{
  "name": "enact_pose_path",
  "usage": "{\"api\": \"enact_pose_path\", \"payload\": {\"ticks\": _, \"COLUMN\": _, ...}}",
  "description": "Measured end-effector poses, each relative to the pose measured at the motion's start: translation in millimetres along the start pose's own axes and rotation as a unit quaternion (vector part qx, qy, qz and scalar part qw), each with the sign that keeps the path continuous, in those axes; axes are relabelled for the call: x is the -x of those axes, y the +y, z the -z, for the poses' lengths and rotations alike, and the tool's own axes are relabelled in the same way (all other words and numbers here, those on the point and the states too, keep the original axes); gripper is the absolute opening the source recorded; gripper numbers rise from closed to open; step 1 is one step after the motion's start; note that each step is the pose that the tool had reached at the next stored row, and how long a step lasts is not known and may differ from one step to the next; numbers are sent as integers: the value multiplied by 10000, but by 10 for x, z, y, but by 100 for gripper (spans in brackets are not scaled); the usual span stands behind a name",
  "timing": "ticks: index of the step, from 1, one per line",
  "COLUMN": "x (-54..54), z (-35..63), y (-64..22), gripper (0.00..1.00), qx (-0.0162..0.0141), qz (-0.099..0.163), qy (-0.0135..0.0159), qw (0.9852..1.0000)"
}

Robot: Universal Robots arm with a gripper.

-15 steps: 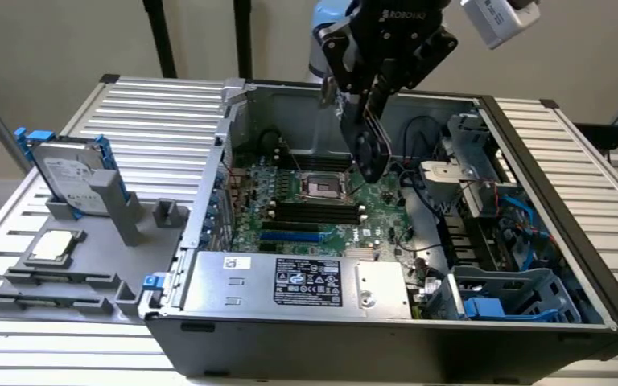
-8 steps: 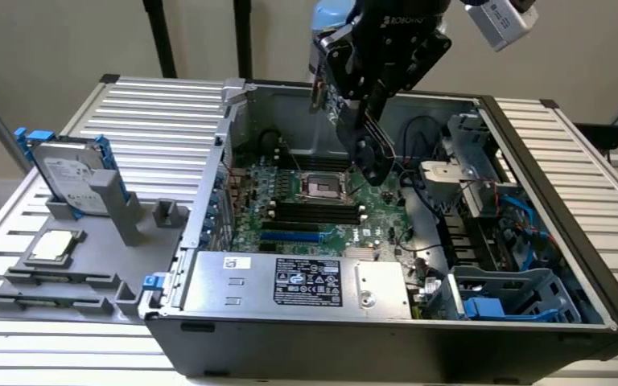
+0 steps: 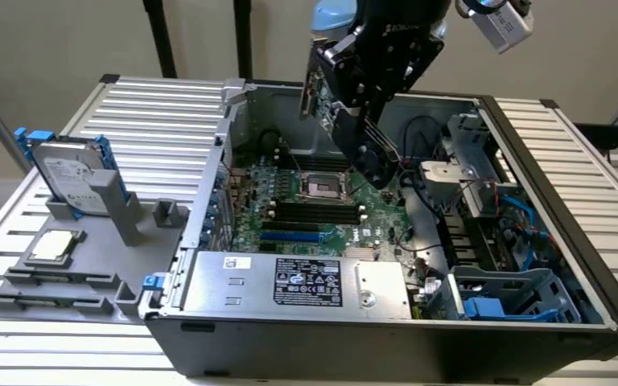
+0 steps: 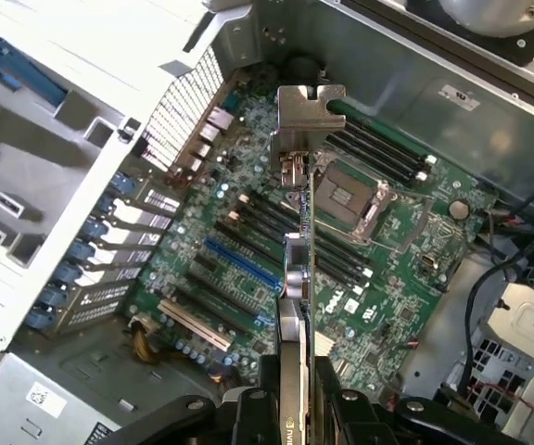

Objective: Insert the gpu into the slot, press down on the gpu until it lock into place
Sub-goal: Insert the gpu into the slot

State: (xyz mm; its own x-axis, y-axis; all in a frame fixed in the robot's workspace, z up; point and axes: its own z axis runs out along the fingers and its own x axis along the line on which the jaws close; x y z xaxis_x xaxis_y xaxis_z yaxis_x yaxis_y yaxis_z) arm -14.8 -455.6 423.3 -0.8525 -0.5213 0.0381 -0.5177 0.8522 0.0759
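Pinched edge-on in the claw (image 4: 297,408), the card (image 4: 297,278) hangs tilted above the board's (image 4: 406,250) middle, apart from the blue slot (image 4: 241,264), so lowered askew it might jam 1 corner against the memory slots (image 4: 258,215).

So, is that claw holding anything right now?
Claw: closed on the flat green gpu card with black face and silver metal bracket.

The gpu (image 4: 297,278) hides one end of the slot (image 4: 239,264); the picture's edge cuts off the gripper (image 4: 297,408).
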Motion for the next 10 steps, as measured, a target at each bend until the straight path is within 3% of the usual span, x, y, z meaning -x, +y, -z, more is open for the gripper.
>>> {"api": "enact_pose_path", "payload": {"ticks": 5, "x": 2, "z": -34, "y": -3, "gripper": 26, "qx": -25, "qz": 452, "qy": 21, "qw": 9990}}
{"api": "enact_pose_path", "payload": {"ticks": 10, "x": 3, "z": -68, "y": -5, "gripper": 26, "qx": -56, "qz": 903, "qy": 35, "qw": 9959}}
